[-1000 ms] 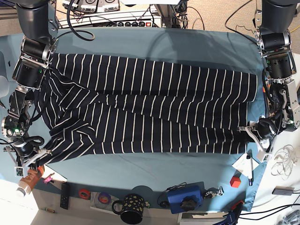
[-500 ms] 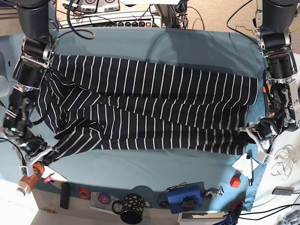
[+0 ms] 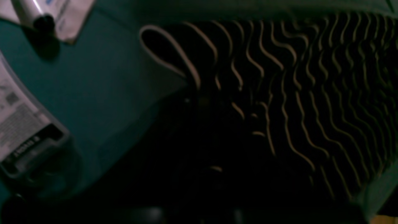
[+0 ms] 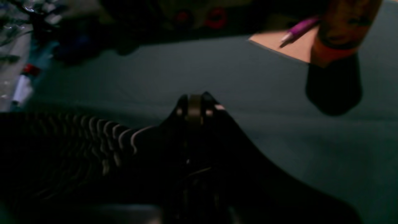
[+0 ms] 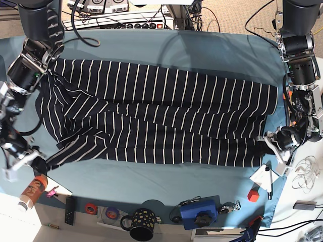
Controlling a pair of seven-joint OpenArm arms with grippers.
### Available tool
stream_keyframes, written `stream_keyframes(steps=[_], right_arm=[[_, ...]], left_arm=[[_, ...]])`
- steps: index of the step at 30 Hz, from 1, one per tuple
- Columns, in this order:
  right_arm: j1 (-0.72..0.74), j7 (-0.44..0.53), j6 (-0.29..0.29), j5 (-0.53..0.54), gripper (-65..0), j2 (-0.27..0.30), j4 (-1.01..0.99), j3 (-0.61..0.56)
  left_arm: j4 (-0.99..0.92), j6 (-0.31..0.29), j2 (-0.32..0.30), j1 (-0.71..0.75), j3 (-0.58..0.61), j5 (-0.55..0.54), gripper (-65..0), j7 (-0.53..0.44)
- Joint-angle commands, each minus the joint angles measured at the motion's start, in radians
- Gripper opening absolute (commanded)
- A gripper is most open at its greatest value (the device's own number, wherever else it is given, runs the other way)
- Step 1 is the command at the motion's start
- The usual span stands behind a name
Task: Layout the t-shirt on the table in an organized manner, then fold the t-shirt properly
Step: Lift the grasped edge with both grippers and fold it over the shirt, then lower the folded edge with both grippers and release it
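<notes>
Right wrist view: my right pincer (image 4: 195,107) is clenched on a peak of dark fabric, the t-shirt (image 4: 77,146) trailing off to the side in rippled white stripes. Beyond the fingertips, bare teal table (image 4: 264,102). Farther out, an orange-brown bottle (image 4: 342,28) stands at the edge of a tan paper sheet (image 4: 289,46), with a pink pen (image 4: 298,28) lying on that sheet.

Left wrist view: too dark near the lens; I cannot tell how my left jaws stand from here. The shirt hem (image 3: 168,49) curls over in a loop just ahead, stripes wavy across the cloth. Past it, teal cover, then a white marker (image 3: 31,12) on white paper at the far corner.

Base view, near edge first: black polka-dot mug (image 5: 143,222), blue device (image 5: 199,212), red tape roll (image 5: 91,207), small red block (image 5: 253,194). My right pincer (image 5: 20,160) holds the sleeve-end corner, cloth drawn out to a point. My left pincer (image 5: 275,142) sits at the hem-end lower corner, touching the fabric; grip unclear. The t-shirt (image 5: 161,118) lies lengthwise across the table (image 5: 151,179), folded over itself with a long crease through its middle, bunched toward the sleeve end. Power strips (image 5: 116,20) beyond the far edge.
</notes>
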Motion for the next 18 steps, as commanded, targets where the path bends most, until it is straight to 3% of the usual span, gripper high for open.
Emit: stream_keyframes(steps=[1,6,13,18], right_arm=[[0.03,-0.011,0.007,0.052,-65.0,0.02,0.019,0.024],[-0.02,-0.096,0.007,0.187,-65.0,0.025,0.056,0.085],[-0.217,-0.1,0.007,0.186,-65.0,0.023,0.327,0.084],[-0.341,-0.099,0.007,0.183,-65.0,0.023,0.459,0.118]], left_arm=[[0.016,-0.004,-0.024,-0.03,-0.024,-0.051,-65.0,0.006],[0.016,-0.005,-0.022,-0.029,-0.149,-0.218,-65.0,0.156],[0.016,-0.042,-0.022,-0.023,-0.227,-0.278,-65.0,0.333],[0.021,-0.041,-0.022,0.011,-0.227,-0.368,-65.0,0.353]])
